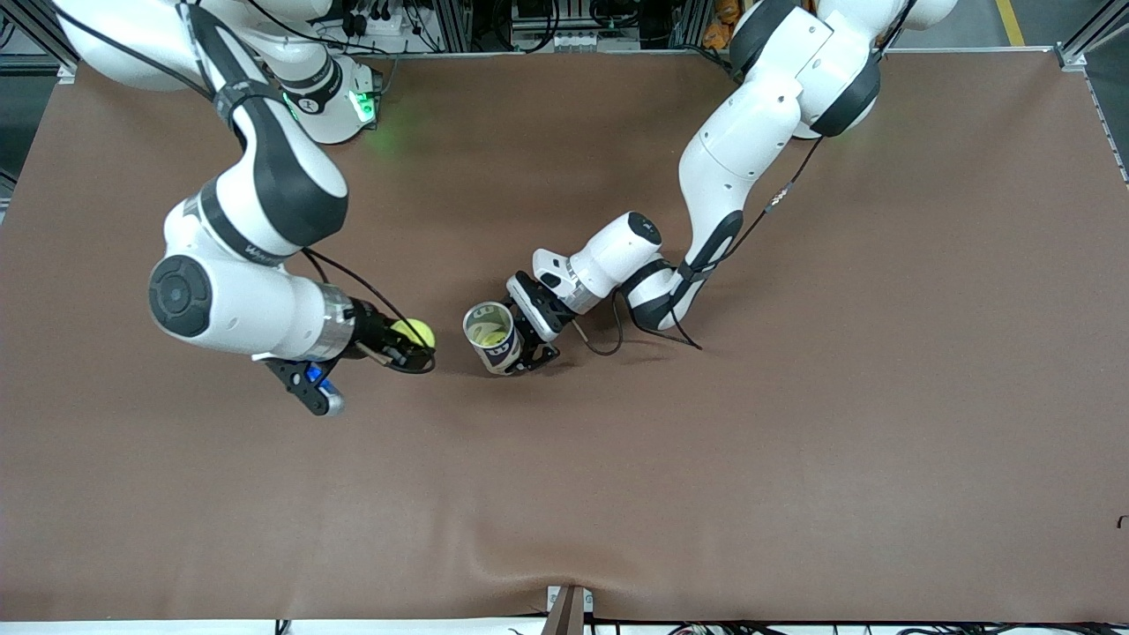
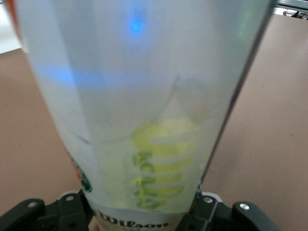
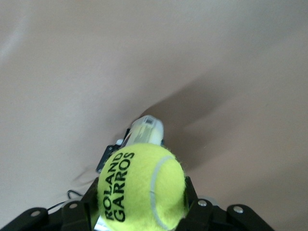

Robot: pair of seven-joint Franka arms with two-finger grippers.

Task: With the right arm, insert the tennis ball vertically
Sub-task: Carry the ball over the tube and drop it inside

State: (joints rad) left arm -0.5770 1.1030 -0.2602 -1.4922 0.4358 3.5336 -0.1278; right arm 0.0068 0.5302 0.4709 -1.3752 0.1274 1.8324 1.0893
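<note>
1. two grippers are engaged, each closed on one item, above the brown table (image 1: 794, 441).
2. my right gripper (image 1: 407, 346) is clamped on the tennis ball (image 1: 414, 332); the fingers (image 3: 192, 199) press both sides of the ball.
3. the ball is yellow-green with black "roland garros" lettering, as seen in the right wrist view (image 3: 140, 186).
4. the ball is held in the air over the table, beside the can (image 1: 494, 337) and apart from it, toward the right arm's end of the table.
5. my left gripper (image 1: 522, 339) is closed around the can, which is a clear tube with a printed label and stands upright with its open mouth facing up.
6. in the left wrist view the can (image 2: 144, 96) fills most of the frame; its translucent wall carries a "wilson" label near my fingers (image 2: 211, 214), and a yellow-green shape shows through the wall.
7. the right wrist view shows the can (image 3: 144, 132) past the ball, with a dark shadow on the table beside it.
8. my right arm (image 1: 238, 265) comes from the base with the green light; my left arm (image 1: 741, 150) reaches in from its own base.
</note>
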